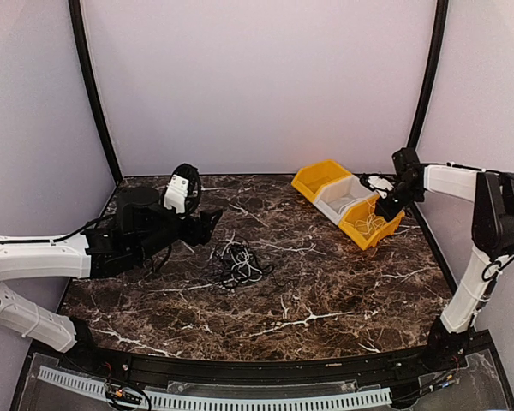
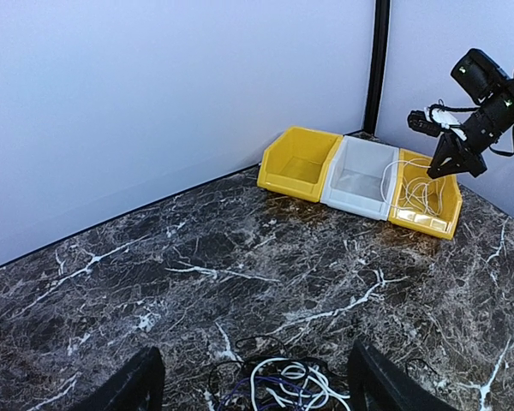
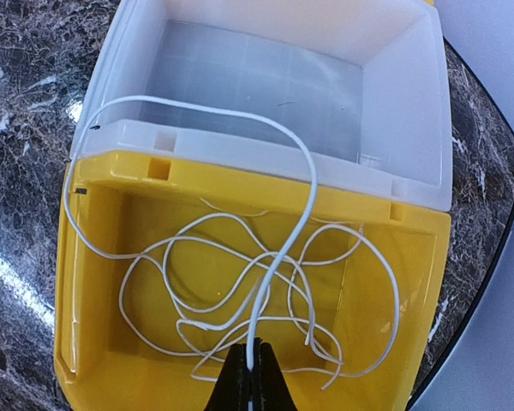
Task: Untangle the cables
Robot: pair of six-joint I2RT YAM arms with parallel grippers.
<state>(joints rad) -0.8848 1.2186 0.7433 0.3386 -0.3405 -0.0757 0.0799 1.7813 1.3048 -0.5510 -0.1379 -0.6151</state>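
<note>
Right gripper (image 3: 250, 353) pinches white cable (image 3: 313, 184), its coils clearest from that wrist; left gripper (image 2: 259, 385) spread near cable clump (image 1: 240, 261).

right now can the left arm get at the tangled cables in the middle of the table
Probably yes: the left gripper is open, the cable clump lies just ahead of it, and nothing stands between them.

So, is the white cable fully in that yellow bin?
Partly: white cable coils inside, one loop over the white bin, right tool pinching it.
</note>
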